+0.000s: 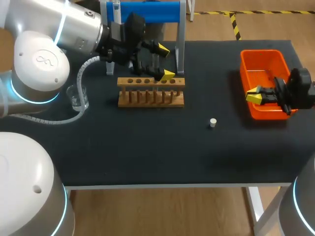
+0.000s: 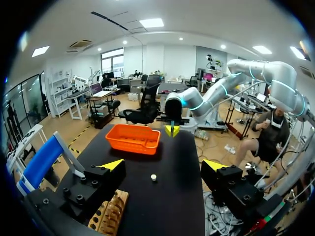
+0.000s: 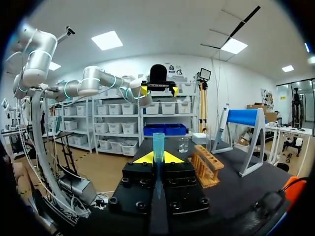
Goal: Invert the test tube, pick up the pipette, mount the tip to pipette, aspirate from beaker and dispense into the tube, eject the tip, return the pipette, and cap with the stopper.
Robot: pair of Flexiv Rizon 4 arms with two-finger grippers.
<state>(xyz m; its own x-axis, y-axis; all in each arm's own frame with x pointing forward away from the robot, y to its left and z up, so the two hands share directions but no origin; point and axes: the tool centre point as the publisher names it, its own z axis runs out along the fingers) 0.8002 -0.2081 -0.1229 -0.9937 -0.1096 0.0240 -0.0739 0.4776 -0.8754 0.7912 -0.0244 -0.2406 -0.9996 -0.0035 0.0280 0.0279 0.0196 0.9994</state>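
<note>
Orange bin (image 1: 261,53) sits under the right gripper (image 1: 255,95) in the head view, where the gripper's load cannot be made out. Only the right wrist view shows it clamped on the blue pipette tip (image 3: 158,145), long axis upright across the fingers, wide end pointing up. The left gripper (image 2: 164,165), fingers spread apart, hangs over the wooden rack (image 1: 151,98); the stopper (image 1: 212,122) lies on the table (image 1: 147,157).

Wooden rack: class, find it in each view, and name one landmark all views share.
Head view: wooden rack mid-table, under the left pincer.
Left wrist view: rack under the pincer, partly hidden.
Right wrist view: rack ahead of the right pincer holding the pipette tip.
Shared landmark: the blue stand.
</note>
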